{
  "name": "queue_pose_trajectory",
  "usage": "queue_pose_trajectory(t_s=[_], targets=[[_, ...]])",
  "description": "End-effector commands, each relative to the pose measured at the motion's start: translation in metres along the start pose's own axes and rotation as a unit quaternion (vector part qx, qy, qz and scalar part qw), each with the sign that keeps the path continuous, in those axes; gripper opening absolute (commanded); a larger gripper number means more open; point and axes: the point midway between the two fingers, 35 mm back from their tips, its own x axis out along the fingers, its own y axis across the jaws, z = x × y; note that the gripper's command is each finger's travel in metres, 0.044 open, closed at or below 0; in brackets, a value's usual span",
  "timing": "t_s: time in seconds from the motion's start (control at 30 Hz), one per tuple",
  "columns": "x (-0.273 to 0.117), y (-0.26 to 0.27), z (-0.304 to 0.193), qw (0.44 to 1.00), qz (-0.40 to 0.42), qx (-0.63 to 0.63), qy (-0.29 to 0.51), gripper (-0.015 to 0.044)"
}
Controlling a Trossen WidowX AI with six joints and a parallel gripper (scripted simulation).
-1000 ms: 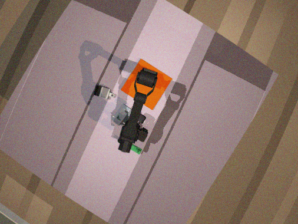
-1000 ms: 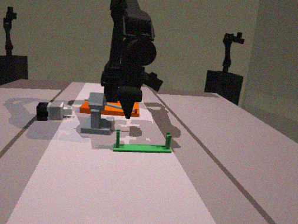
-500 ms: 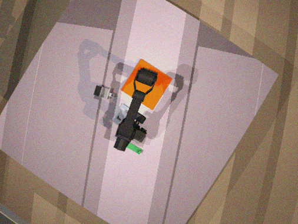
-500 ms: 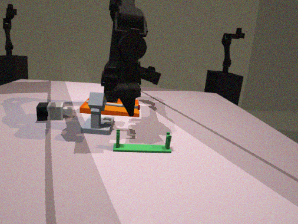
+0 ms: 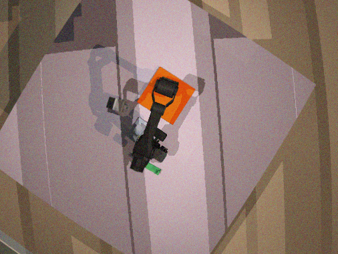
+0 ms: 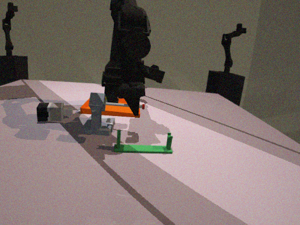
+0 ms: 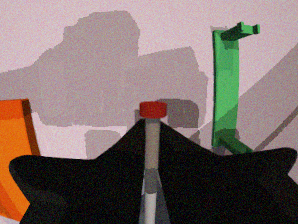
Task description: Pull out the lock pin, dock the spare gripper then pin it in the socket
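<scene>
One red-headed grey pin (image 6: pixel 118 104) (image 7: pixel 152 145) sits clamped in the nearly closed gripper (image 6: pixel 137 115) (image 7: pixel 148 124), above a pinkish, stripe-shadowed table (image 5: pixel 180 200) (image 6: pixel 89 183) (image 7: pixel 50 30).

One pin (image 6: pixel 118 104) (image 7: pixel 152 145) — one green rack (image 5: pixel 153 168) (image 6: pixel 143 148) (image 7: pixel 226 87) — one mount (image 5: pixel 139 126) (image 6: pixel 96 113)

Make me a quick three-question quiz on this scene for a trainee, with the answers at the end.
1. Multiple choice: what is the gripper shut on? A, the green rack; B, the lock pin; C, the spare gripper.
2. True or false: the spare gripper is already docked in the mount.
3. Fill in the blank: the lock pin has a ____ tip at the end farther from the mount.

Key: 1 B; 2 false; 3 red.
</scene>
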Motion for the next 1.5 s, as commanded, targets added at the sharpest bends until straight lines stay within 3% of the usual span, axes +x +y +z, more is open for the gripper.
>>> queue_pose_trajectory(t_s=[0.0,1.47], targets=[[-0.002,-0.001,0.004,1.0,-0.001,0.0,-0.003,0.0],[0.003,-0.001,0.038,1.0,0.008,0.0,0.001,0.0]])
